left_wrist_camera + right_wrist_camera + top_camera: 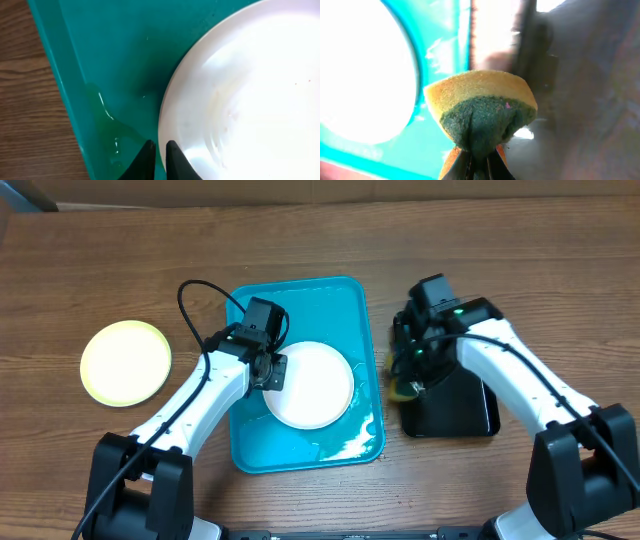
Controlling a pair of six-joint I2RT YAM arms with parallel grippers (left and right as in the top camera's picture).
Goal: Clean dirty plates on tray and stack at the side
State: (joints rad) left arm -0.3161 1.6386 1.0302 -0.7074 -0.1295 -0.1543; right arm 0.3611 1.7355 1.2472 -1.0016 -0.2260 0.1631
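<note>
Turquoise plastic tray [300, 283], white round plate [315, 385] at its centre.
Left gripper [160, 150] opening at the plate's left edge; right gripper [480, 160] clamps yellow-green sponge [480, 110] over black tray [455, 405]; pale yellow plate [125, 362] well apart on open wooden table [500, 240].

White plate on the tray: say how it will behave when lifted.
Probably rigid: the white plate keeps a crisp rim. Likely slippery: it looks glossy, and liquid pools on the tray beside it. Flat, so unlikely to roll.

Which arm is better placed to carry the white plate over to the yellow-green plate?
Left. The left fingers are at the rim of the white plate, on the side facing the yellow-green plate. The right fingers grip a sponge over the black tray.
</note>
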